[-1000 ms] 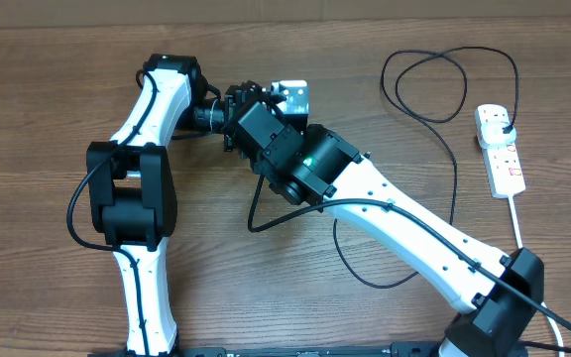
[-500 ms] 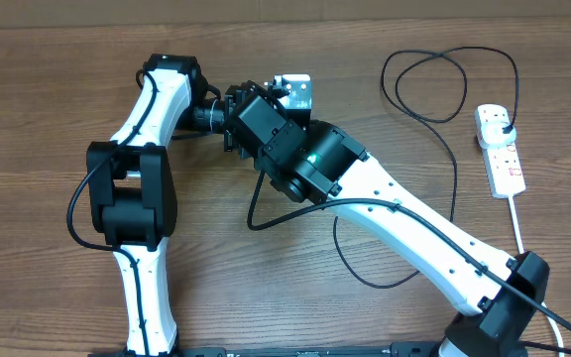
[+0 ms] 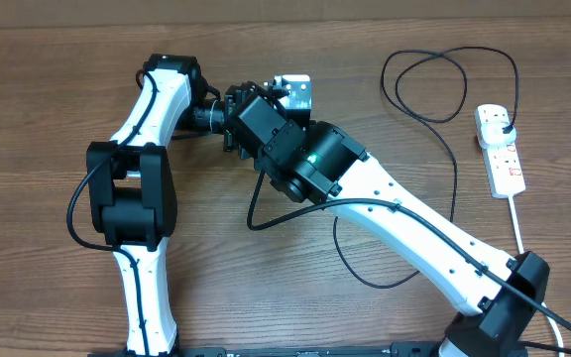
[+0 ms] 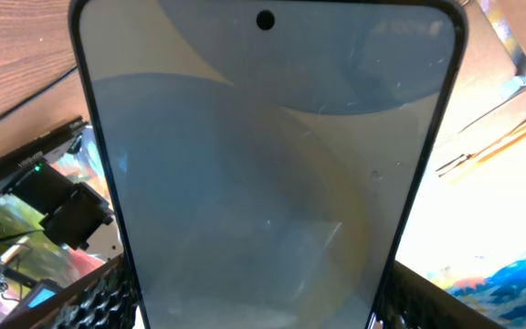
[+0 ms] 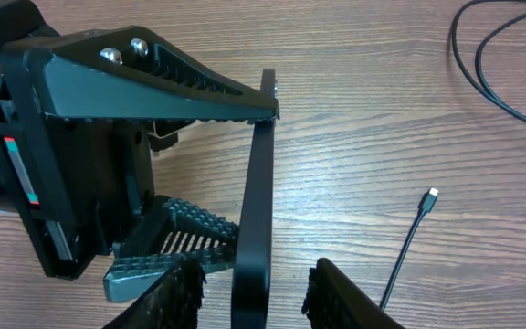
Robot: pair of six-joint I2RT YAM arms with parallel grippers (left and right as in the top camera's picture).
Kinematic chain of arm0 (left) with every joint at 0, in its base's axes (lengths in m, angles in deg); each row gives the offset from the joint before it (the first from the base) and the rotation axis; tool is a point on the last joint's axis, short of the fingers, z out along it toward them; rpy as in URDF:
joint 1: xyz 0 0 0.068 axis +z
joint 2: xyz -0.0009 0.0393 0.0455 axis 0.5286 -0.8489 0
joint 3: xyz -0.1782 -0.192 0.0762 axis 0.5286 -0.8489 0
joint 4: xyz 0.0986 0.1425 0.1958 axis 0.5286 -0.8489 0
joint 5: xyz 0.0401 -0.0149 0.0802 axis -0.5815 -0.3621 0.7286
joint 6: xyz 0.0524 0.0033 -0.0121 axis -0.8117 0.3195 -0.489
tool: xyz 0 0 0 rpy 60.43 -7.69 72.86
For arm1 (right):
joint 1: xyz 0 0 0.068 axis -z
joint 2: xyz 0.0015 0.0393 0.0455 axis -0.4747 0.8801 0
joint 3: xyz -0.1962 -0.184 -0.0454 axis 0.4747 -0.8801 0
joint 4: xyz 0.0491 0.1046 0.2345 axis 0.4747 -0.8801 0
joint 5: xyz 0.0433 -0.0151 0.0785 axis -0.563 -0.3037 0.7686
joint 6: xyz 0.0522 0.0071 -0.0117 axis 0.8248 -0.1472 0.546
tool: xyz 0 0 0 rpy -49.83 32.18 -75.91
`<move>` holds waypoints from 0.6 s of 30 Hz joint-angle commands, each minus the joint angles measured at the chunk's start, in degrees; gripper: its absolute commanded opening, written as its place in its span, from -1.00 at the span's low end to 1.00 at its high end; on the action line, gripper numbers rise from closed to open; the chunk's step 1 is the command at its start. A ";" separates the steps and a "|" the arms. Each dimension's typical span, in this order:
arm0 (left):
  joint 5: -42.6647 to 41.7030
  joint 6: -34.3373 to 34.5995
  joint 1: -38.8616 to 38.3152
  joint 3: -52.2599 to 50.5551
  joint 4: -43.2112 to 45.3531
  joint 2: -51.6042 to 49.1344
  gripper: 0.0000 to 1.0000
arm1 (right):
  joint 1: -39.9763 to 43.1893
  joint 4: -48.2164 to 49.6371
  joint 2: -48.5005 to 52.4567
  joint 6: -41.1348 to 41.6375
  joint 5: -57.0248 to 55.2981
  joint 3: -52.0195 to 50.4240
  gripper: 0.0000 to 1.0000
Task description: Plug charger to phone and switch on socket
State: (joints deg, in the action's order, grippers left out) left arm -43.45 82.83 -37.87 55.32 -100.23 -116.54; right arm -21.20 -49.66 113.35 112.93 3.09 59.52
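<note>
The phone (image 4: 263, 164) fills the left wrist view, screen pale grey-blue, and my left gripper (image 4: 258, 306) is shut on its long edges. From overhead the phone (image 3: 293, 91) is hidden. In the right wrist view it stands edge-on (image 5: 256, 210) between my right gripper's (image 5: 256, 279) fingers, with a gap on each side, so that gripper is open. The charger (image 3: 455, 169) trails across the table, its tip (image 5: 432, 193) lying loose on the wood. Its white plug (image 3: 504, 124) sits in the white socket (image 3: 504, 164) at the far right.
The charger's cable loops (image 3: 434, 89) at the back right and curves under the right arm (image 3: 414, 233). The socket's thick white cord (image 3: 516, 223) runs toward the front edge. The left arm (image 3: 137, 188) stands at the left.
The right gripper's fingers have narrowed around the phone's edge. The phone has stayed in place. The left arm holds as before.
</note>
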 commanded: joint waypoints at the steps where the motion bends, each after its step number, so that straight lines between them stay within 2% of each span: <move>1: -2.73 -0.96 0.28 1.60 -0.52 -0.39 0.59 | 0.15 0.15 -1.31 0.04 0.04 1.57 -0.21; 18: -2.75 -2.16 0.28 1.60 -0.55 -0.39 0.59 | 0.15 0.37 -1.29 0.07 -0.13 1.57 -0.32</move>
State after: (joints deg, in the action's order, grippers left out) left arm -43.45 81.76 -37.87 55.32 -100.49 -116.54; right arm -21.17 -49.45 113.35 112.98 3.07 59.52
